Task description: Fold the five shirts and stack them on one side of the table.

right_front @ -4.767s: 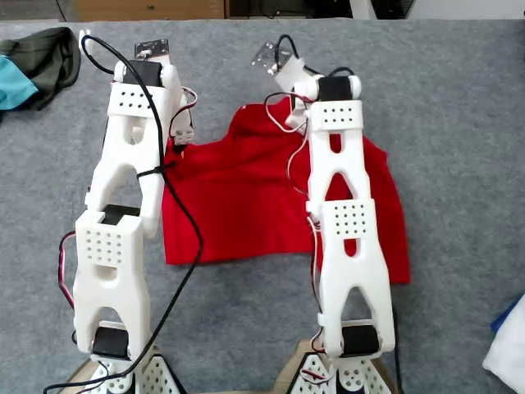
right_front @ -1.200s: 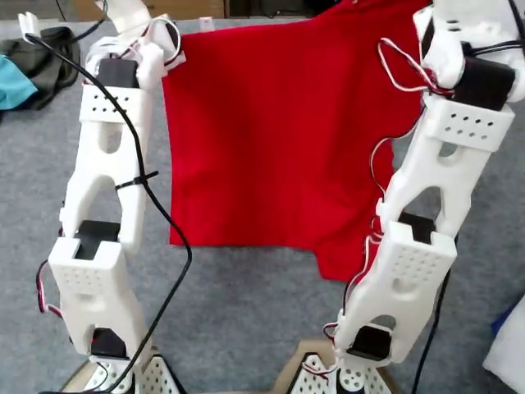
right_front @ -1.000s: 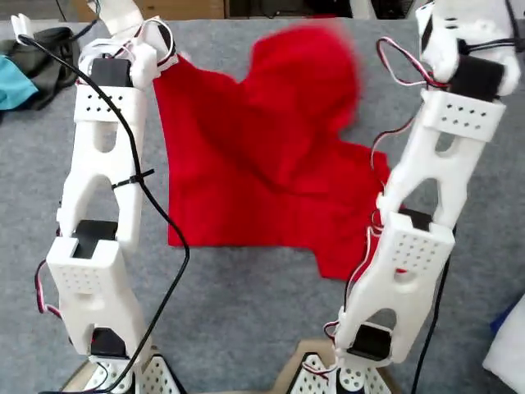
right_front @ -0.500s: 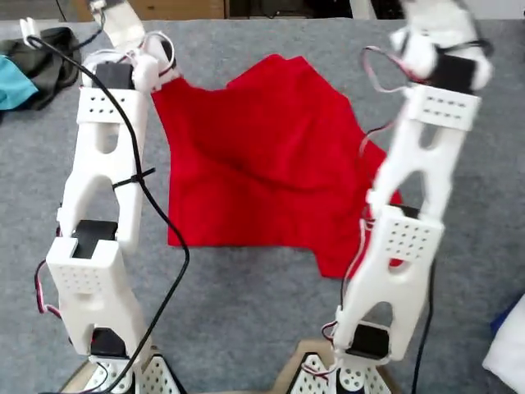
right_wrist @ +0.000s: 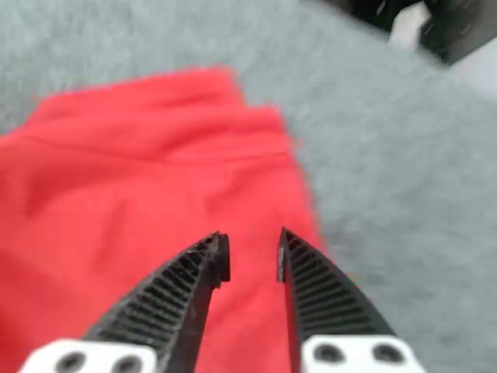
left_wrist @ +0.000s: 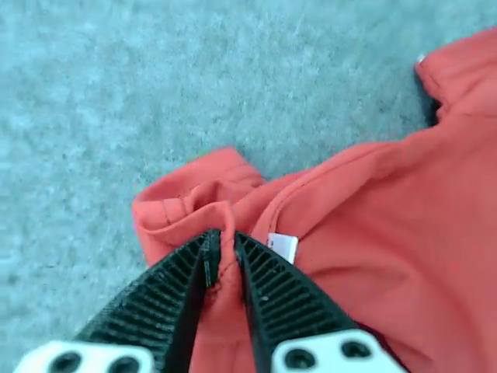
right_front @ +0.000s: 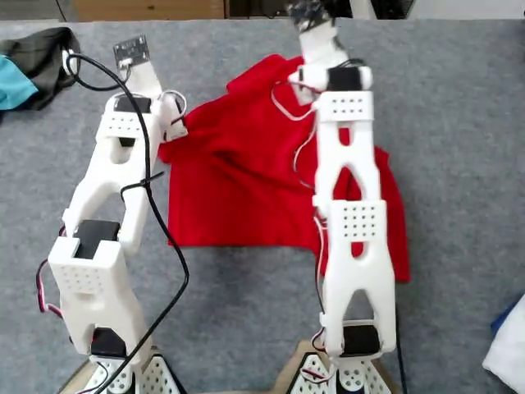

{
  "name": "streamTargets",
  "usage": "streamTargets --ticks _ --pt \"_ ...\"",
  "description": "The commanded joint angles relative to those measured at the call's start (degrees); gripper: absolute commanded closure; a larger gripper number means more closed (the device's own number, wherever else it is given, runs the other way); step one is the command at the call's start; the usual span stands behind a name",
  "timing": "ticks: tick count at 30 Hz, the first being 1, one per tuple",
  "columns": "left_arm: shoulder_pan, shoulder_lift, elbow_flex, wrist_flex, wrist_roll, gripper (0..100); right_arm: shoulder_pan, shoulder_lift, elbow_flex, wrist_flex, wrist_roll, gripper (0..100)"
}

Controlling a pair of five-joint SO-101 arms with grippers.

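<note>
The red shirt (right_front: 238, 189) is lying rumpled on the grey tabletop (right_front: 459, 123), between and under the two arms, with its near hem flat and its far part bunching into folds. The left claw (left_wrist: 221, 252) is pinching a small ridge of the shirt's cloth at the corner on the left side, its black ribbed fingers (left_wrist: 182, 284) pressing together on the fold. A small white label (left_wrist: 283, 247) is showing on the cloth just beside that claw, and a short crumpled sleeve end is lying just past the fingertips, next to bare tabletop.

The right arm is stretching across the shirt's right half toward its far edge. The right claw (right_wrist: 252, 256) is standing spread, with nothing between its fingers; it is hanging over the red cloth near where the shirt's edge is meeting the tabletop, and whether it is touching the cloth cannot be told.

A dark garment (right_front: 41, 57) and a teal one (right_front: 12, 86) are lying together at the far left corner. A white cloth (right_front: 509, 345) is resting at the near right edge.
</note>
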Motion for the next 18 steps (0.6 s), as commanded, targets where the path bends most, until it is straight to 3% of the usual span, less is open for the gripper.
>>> streamTargets --ticks 1,8,13,18 --pt "0.4 -0.6 3.2 -6.5 0.0 98 -1.4 1.7 0.0 -1.8 -1.9 86.8" --pt "0.5 -0.6 9.4 -16.6 0.0 98 -0.8 2.5 0.5 -1.4 -9.6 86.8" --pt "0.2 -0.7 10.6 -18.5 0.0 98 1.0 4.7 0.0 -1.3 -10.3 87.0" --pt "0.1 -0.7 10.7 -18.4 0.2 98 3.6 4.3 0.0 -1.5 -10.3 97.2"
